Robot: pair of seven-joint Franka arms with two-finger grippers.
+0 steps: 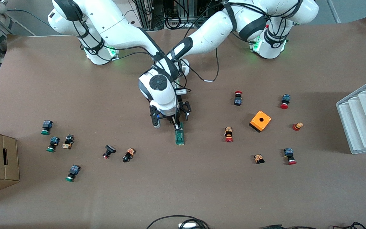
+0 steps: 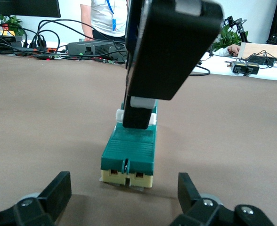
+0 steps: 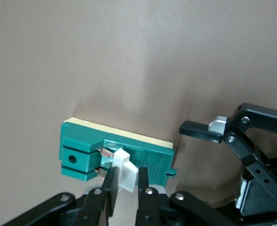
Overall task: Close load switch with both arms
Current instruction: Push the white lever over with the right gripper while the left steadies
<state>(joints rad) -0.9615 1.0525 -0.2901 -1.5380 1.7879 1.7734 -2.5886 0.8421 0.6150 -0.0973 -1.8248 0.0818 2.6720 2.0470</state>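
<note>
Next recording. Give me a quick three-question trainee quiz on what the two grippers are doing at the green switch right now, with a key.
1. True or false: the left gripper is shut on the narrow green rectangular load switch.
2. The right gripper is clamped on: A) a red-capped button; B) the switch's white block piece; C) a green-capped button.
3. Which lies nearer the front camera: the load switch or the orange box with a hole?
Key: 1 false, its fingers stand open, apart from the switch; 2 B; 3 the load switch.
</note>
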